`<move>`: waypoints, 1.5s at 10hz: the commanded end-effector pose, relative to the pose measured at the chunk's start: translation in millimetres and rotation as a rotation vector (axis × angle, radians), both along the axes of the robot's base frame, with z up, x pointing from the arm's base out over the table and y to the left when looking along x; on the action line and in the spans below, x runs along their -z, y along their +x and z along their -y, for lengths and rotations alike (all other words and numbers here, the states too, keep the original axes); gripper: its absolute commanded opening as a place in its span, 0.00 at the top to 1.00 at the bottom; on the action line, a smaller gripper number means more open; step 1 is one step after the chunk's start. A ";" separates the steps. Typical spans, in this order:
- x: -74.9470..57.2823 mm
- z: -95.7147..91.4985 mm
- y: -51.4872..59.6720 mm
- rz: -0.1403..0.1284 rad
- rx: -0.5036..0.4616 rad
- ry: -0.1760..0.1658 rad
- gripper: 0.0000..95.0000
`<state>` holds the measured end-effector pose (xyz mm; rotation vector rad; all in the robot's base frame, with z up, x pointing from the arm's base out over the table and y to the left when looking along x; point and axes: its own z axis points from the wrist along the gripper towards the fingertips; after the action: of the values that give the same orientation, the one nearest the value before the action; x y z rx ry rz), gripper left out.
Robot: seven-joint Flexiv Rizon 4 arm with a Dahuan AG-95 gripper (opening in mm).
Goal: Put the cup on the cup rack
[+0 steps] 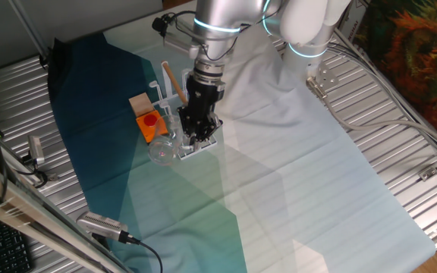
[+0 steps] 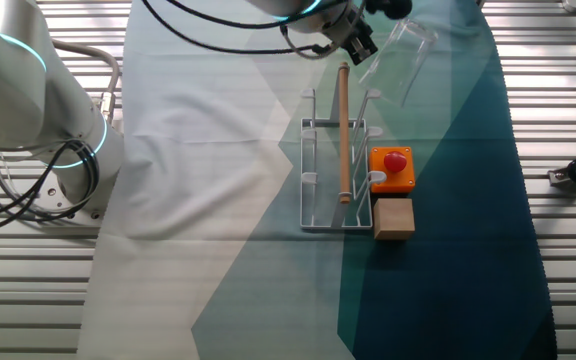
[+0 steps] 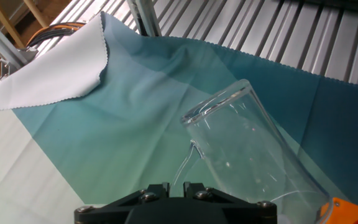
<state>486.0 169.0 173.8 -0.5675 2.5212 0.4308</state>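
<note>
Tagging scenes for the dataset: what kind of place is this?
Likely a robotics lab bench, not a home: slatted metal table, teal and white cloth as a work surface, loose cables, and the silver robot arm.

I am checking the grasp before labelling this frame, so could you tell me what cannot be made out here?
- Fingertips: the hand view's bottom edge cuts off the gripper, so its contact with the cup is unseen.
- Cup handle: only a thin glass line, hand view.
- Cup rack: largely behind the gripper in one fixed view.
</note>
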 end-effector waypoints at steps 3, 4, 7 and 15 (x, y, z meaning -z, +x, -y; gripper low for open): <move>3.8 -0.7 0.8 0.010 -0.006 0.003 1.00; 4.7 -0.5 0.9 0.012 -0.006 0.007 1.00; 6.7 0.0 1.2 0.023 -0.005 0.023 1.00; 6.1 -0.5 2.1 0.010 -0.011 0.006 1.00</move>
<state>488.4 169.5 168.4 -0.5825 2.5033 0.4480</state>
